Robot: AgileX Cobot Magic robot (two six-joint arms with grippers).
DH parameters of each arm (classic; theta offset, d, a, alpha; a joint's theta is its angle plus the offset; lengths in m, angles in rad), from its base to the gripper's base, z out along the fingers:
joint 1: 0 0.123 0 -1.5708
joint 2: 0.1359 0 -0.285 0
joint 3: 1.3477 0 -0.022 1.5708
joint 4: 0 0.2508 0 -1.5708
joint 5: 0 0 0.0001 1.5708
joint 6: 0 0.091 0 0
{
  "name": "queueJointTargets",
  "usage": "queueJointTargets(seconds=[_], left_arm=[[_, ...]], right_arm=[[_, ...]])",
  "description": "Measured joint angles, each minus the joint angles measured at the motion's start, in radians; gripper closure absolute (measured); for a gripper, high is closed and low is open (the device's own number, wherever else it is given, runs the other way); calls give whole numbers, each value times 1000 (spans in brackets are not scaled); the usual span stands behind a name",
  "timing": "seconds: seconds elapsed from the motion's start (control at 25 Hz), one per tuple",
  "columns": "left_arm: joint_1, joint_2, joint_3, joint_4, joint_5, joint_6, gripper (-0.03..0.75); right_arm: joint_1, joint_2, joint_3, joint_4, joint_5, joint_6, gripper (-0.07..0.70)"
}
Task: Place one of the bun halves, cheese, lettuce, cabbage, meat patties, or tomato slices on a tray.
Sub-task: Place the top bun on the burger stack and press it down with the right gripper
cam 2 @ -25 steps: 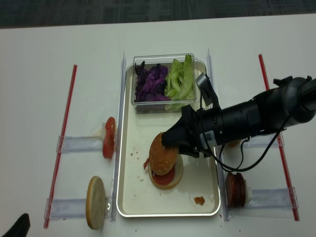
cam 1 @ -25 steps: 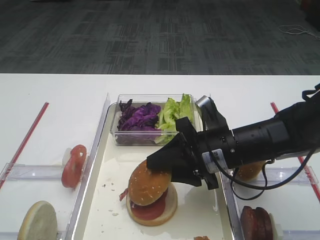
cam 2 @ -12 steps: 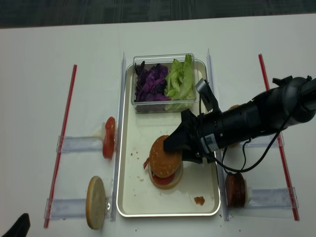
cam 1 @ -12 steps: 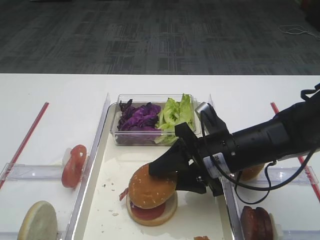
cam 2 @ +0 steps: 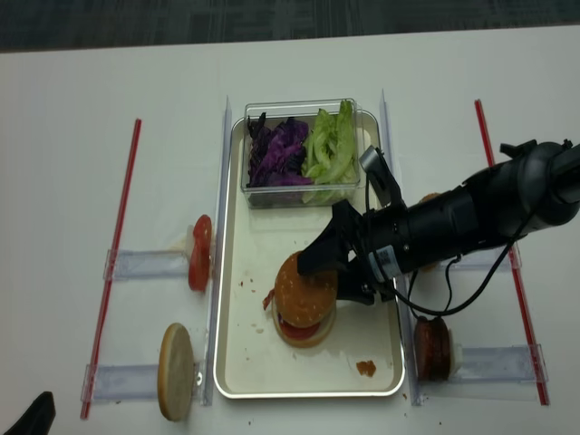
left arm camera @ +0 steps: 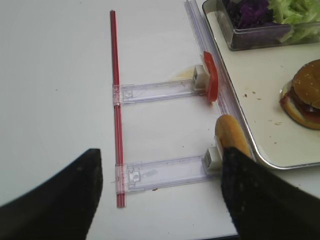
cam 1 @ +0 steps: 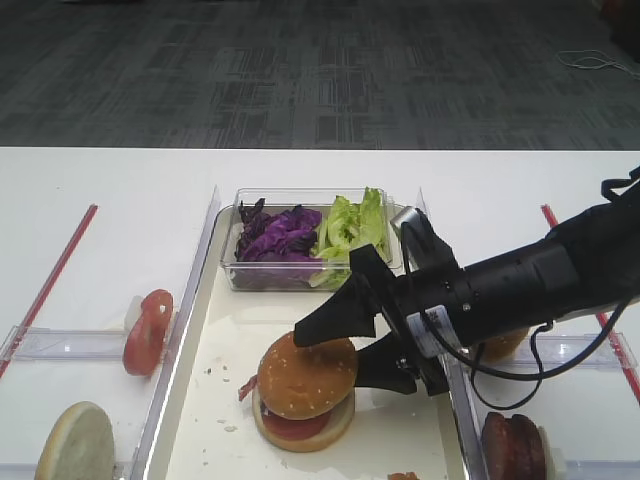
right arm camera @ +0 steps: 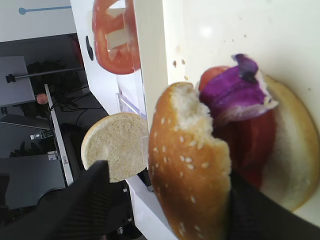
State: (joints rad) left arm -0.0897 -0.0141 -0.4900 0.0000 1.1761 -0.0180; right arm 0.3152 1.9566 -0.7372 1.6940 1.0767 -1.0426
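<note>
The left gripper (left arm camera: 160, 195) shows as two blurred dark jaw tips at the bottom of its own wrist view, set wide apart with nothing between them, and as a dark tip in the bottom left corner of the overhead view; the rest of that arm is cut off. In the right wrist view the dark jaws are out of focus and the bun top fills the lower middle of the picture, hiding part of the stack under it.

The bun top (cam 1: 306, 374) is a golden-brown dome dotted with pale seeds, soft and crumbly white inside where the wrist view catches its edge. It sits on a stack of red tomato, a scrap of purple cabbage and a pale bottom bun, in the middle of the glossy cream tray (cam 2: 243, 362). The right gripper (cam 1: 345, 348) has its black jaws spread to either side of the dome; whether they touch it I cannot tell.

A clear plastic tub (cam 2: 299, 195) at the tray's far end holds shredded purple cabbage (cam 1: 275, 235) and ruffled green lettuce (cam 1: 350, 228).
</note>
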Motion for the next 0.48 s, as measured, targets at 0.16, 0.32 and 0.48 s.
queueJointTargets(seconds=[0.16, 0.32, 0.48], left_arm=[[0, 0, 0, 0, 0, 0, 247], [0, 0, 0, 0, 0, 0, 247], [0, 0, 0, 0, 0, 0, 247]], right_arm=[[0, -7, 0, -34, -7, 23, 170], [0, -41, 0, -68, -47, 50, 170], [0, -44, 0, -108, -83, 79, 170]])
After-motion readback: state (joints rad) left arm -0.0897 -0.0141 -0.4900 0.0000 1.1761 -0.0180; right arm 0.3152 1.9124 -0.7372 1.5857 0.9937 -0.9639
